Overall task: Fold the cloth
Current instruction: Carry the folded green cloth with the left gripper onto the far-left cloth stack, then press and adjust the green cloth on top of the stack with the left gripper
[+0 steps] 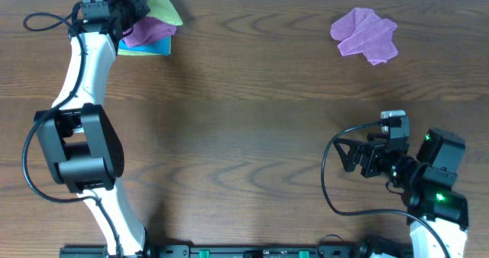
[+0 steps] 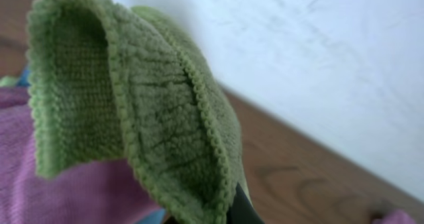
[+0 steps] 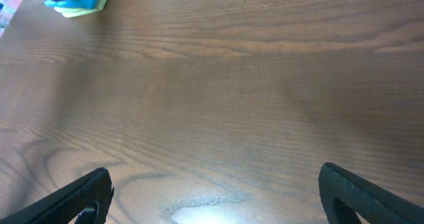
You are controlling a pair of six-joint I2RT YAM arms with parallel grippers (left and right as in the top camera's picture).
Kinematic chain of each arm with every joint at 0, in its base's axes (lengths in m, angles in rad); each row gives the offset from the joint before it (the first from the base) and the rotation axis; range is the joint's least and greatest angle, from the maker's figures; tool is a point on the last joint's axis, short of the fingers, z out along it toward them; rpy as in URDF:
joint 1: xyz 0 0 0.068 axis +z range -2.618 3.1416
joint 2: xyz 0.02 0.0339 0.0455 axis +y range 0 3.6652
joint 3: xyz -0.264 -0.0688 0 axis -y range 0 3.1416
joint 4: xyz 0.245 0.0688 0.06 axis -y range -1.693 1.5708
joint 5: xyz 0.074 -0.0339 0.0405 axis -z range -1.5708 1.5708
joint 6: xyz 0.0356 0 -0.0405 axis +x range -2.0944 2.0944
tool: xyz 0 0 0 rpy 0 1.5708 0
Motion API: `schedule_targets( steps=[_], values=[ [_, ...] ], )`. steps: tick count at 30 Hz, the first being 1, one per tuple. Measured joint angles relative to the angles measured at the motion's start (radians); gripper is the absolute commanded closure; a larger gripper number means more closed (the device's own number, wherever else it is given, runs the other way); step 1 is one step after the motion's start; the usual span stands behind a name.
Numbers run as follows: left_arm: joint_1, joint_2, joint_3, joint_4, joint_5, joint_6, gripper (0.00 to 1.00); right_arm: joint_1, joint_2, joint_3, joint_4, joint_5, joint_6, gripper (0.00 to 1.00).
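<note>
Gripping the cloth [image 2: 159, 118], the left hand [image 1: 128, 12] holds it raised just above a purple cloth [image 1: 149, 31].

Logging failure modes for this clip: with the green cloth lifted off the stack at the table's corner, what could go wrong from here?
1. The cloth hangs doubled over from the left gripper, so it may land crumpled rather than flat.
2. The purple cloth right beneath could snag and drag along.
3. The right gripper sits open far across the table, so no second corner is held.
</note>
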Motion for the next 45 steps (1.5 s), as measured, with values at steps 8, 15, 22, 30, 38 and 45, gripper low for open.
schedule_targets(
  steps=[8,15,22,30,38,45],
  values=[
    [0.008,0.053,0.005,-0.046,-0.039,0.05,0.94,0.0,0.0,0.0,0.0,0.0,0.0,0.01],
    [0.047,0.093,0.005,-0.077,-0.077,0.077,0.91,0.0,0.0,0.0,0.0,0.0,0.0,0.01],
    [0.072,0.093,0.005,-0.096,-0.097,0.104,0.48,0.0,0.0,0.0,0.0,0.0,0.0,0.01],
    [0.077,0.093,0.005,-0.095,-0.108,0.122,0.13,0.0,0.0,0.0,0.0,0.0,0.0,0.01],
    [0.106,0.085,0.005,-0.097,-0.109,0.125,0.1,0.0,0.0,0.0,0.0,0.0,0.0,0.01],
    [0.114,0.007,0.005,-0.099,-0.109,0.124,0.18,0.0,0.0,0.0,0.0,0.0,0.0,0.01]
  ],
)
